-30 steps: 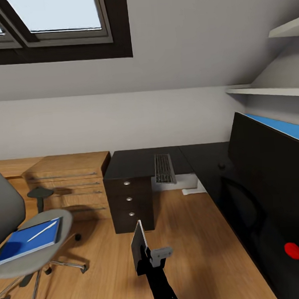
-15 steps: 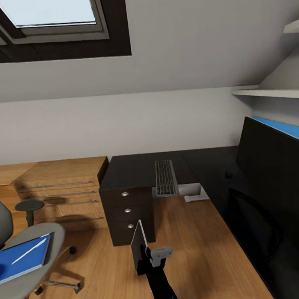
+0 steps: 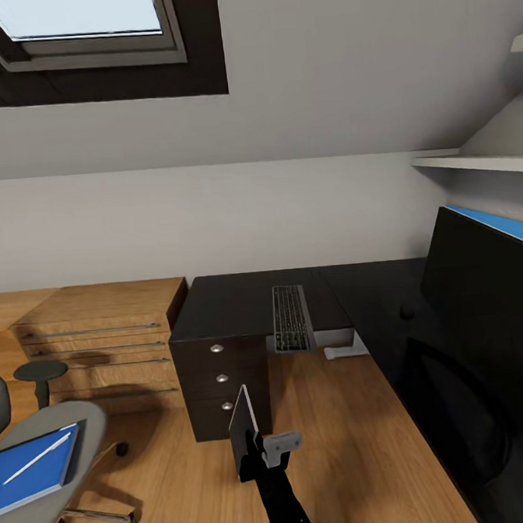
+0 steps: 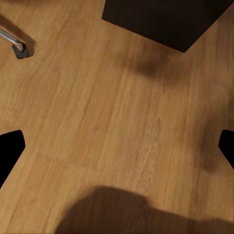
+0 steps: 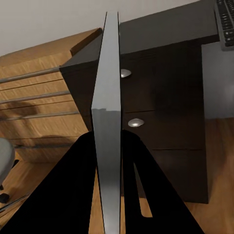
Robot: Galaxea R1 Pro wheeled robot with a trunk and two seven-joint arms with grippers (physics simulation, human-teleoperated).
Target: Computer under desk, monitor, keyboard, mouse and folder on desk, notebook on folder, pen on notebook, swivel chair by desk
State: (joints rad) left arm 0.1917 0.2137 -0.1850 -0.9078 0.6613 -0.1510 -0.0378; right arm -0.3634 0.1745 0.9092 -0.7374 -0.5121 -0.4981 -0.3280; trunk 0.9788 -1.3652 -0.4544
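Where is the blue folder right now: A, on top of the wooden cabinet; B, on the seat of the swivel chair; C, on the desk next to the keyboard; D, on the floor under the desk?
B: the blue folder lies flat on the grey seat of the swivel chair, with a white pen resting on it.

A home attic room used as an office: a dark-framed skylight (image 3: 82,40) is set in the sloped grey wall above the black L-shaped tabletop (image 3: 241,298), which carries a dark grey keyboard (image 3: 290,318); left of it, a low light-wood cabinet (image 3: 103,335) and a grey swivel chair (image 3: 42,472).
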